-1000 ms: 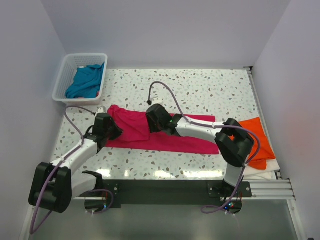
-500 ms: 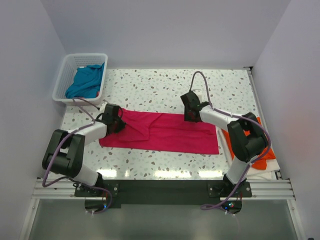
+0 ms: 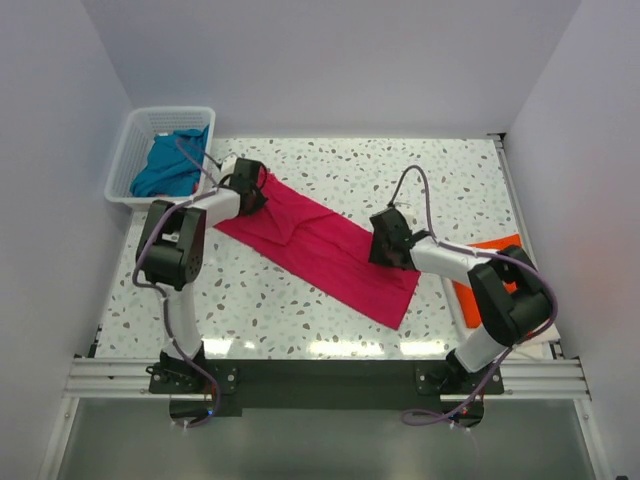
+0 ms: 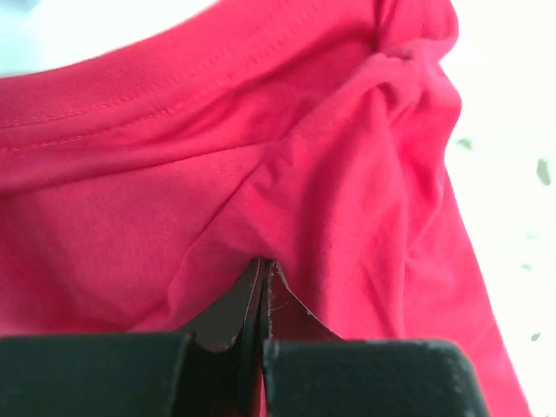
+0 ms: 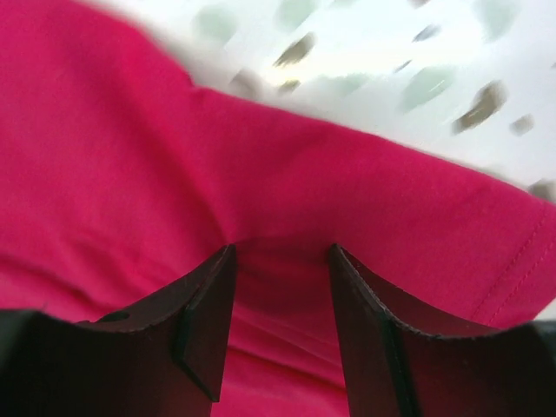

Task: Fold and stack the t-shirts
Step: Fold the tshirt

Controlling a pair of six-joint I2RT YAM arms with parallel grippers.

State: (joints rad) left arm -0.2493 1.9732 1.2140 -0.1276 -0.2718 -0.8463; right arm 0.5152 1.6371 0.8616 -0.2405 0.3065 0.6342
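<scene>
While I watch from overhead, the pink shirt (image 3: 320,245) lies flat on the table (image 3: 400,170) as a long slanted strip. One end is just beside the basket (image 3: 123,150), and the other is well away from it, toward the near right. The teal shirt (image 3: 172,162) sits inside the basket. The orange shirt (image 3: 497,245) lies farthest from the basket, partly hidden by my right arm (image 3: 500,300). The left gripper (image 3: 258,192) is at the strip's basket end, and the right gripper (image 3: 382,250) is on the edge away from the basket.

On the left wrist camera, the left gripper (image 4: 262,265) is clenched, its fingertips meeting on a pinched fold of pink shirt (image 4: 174,174).

On the right wrist camera, the right gripper (image 5: 280,252) has its fingers (image 5: 204,321) apart, with pink shirt (image 5: 130,156) filling the gap. I cannot tell whether they bite it.
</scene>
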